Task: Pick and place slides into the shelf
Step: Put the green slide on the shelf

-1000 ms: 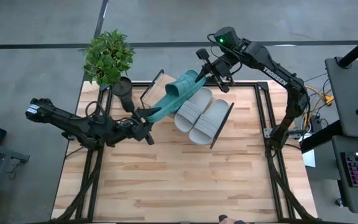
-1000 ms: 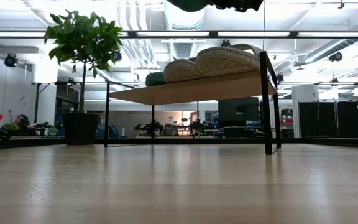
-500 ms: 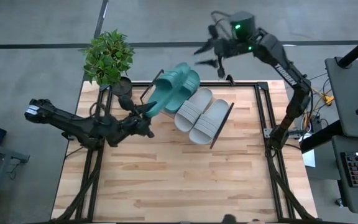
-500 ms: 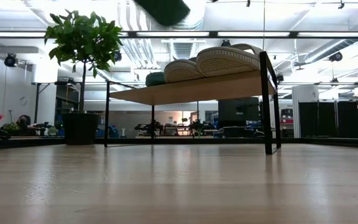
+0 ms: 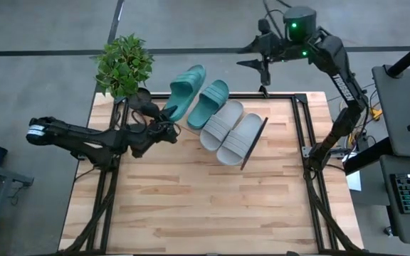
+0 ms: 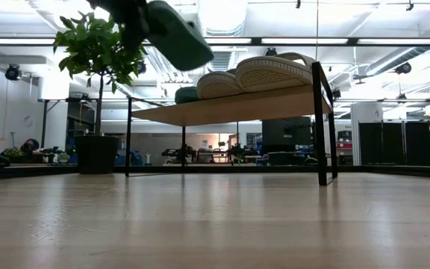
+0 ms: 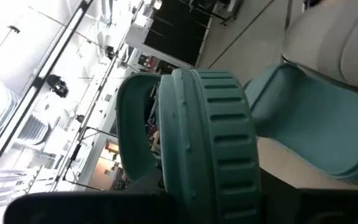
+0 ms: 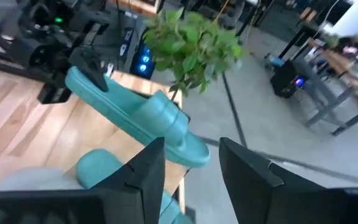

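My left gripper (image 5: 164, 128) is shut on a teal-green slide (image 5: 184, 89) and carries it in the air over the shelf's left end. The slide's toe points toward the table's far edge. The other teal slide (image 5: 209, 104) lies on the slanted wooden shelf (image 6: 230, 112), next to the two grey slides (image 5: 231, 130). My right gripper (image 5: 262, 60) is open and empty, high beyond the table's far edge. In its wrist view its fingers (image 8: 145, 168) frame the held slide (image 8: 135, 118). My left gripper holds the teal slide by its heel end (image 8: 73, 78), pinched between the two fingers, coming from the table's left side. The slide is lifted clear and tilted, its toe (image 5: 193, 72) raised toward the far edge and its sole (image 6: 174, 33) showing in the low view.
A potted plant (image 5: 124, 65) stands at the table's far left corner, close to the held slide. The shelf's black wire frame (image 5: 253, 142) rims its right end. The near half of the tabletop (image 5: 205, 206) is bare wood.
My right gripper has drawn back from the slides, up and past the table's far edge, leaving the second teal slide lying on the shelf beside the grey pair. My left gripper has swung its slide's toe toward the far edge, near the plant.
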`<state>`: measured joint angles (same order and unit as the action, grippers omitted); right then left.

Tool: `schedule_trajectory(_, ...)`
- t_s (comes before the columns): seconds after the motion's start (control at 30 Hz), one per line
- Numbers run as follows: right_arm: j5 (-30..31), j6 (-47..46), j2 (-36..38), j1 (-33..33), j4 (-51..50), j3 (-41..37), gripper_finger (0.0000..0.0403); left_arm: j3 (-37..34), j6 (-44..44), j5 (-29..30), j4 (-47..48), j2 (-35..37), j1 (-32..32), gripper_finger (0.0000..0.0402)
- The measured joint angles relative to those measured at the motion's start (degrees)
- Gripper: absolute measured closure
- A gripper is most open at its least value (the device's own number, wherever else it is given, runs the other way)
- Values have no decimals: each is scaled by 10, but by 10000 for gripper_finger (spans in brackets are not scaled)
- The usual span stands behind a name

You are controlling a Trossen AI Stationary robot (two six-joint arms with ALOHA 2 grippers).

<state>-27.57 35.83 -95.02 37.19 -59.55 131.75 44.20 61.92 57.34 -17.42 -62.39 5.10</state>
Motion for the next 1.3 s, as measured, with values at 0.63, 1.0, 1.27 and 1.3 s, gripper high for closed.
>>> schedule_trajectory(0.63,2,5,0,0,-66,-21,272,-54,-44,-178,-122,-51,-134,361)
schedule_trajectory(1.0,2,12,0,0,-73,-33,280,-83,-30,-208,-276,-152,-172,361)
schedule_trajectory(1.27,2,22,0,0,-80,-46,275,-84,15,-158,-304,-186,-174,361)
schedule_trajectory(1.3,2,22,0,0,-80,-47,276,-83,24,-159,-306,-183,-173,361)
